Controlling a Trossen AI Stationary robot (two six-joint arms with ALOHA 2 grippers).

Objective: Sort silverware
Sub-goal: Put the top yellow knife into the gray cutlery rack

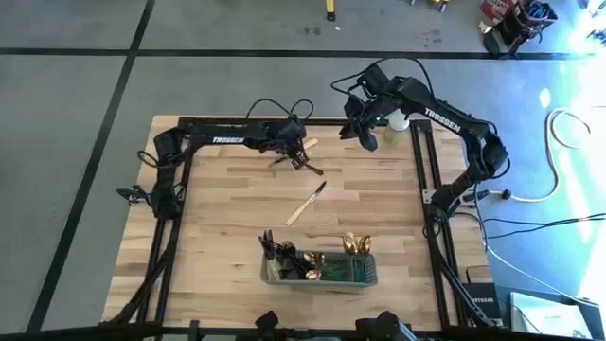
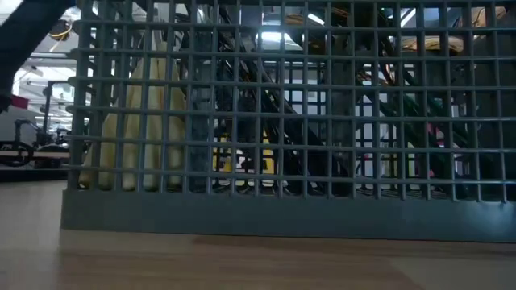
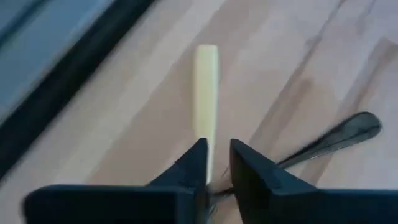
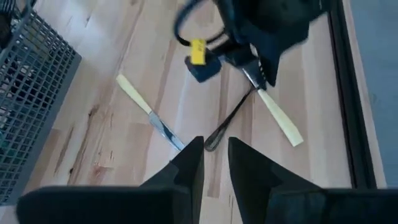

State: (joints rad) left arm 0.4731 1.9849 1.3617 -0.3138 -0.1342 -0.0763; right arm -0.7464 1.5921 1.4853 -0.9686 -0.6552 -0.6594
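Working near edge outward: the grey mesh caddy (image 1: 319, 268) sits at the near side of the table (image 1: 227, 208), already holding dark pieces at its left end and gold spoons (image 1: 354, 244) toward the right. Mid-table, a cream-handled knife (image 1: 307, 203) lies loose and alone, well apart from both arms. Farther back, the left gripper (image 1: 301, 157) is down at the board on a cream-handled piece (image 3: 206, 78); its fingers stand narrowly parted with the cream handle running between them, and from the wrist view they look not yet closed onto it near where handle meets metal. A dark slim utensil (image 4: 231, 118) lies crossed under that same spot, its rounded end showing just beside the fingers. The right gripper (image 1: 365, 125) hangs raised over the far right corner, fingers narrowly apart, holding nothing. Risks, as judged: the crossed dark utensil may be pinched or dragged along on lift, then drop or skid toward the far edge of the table, which is near. Grip would sit off-centre on the piece, so the long handle may swing or slip out in transit to the caddy.
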